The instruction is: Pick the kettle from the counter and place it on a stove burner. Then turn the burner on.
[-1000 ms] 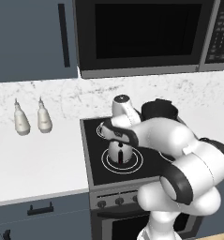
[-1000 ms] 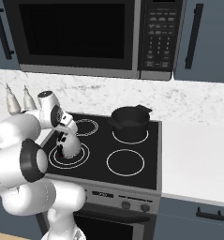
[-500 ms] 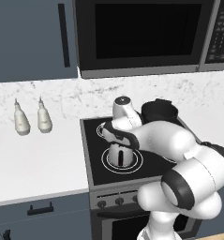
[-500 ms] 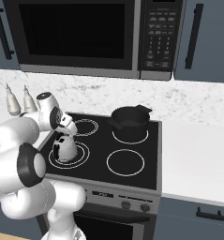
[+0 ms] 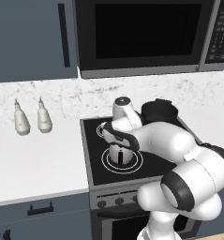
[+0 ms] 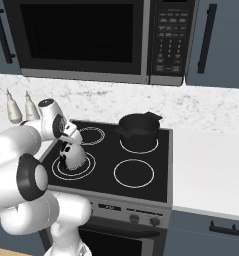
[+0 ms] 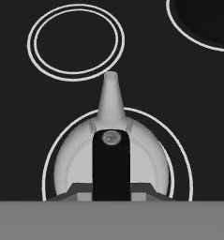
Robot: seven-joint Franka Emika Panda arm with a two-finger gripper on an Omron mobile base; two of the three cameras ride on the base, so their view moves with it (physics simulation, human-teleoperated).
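The claw (image 6: 67, 146) is closed on the black handle of the kettle (image 6: 74, 156), which sits inside the rings of the stove burner (image 6: 55, 169), spout toward the smaller double-ring circle (image 7: 75, 42).

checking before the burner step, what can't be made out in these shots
- Kettle base, left base view: the arm covers its top.
- Fingertips' hold on the black handle, hand view: cut off by the bottom edge.
- Stove knobs, right base view: too small to read settings.
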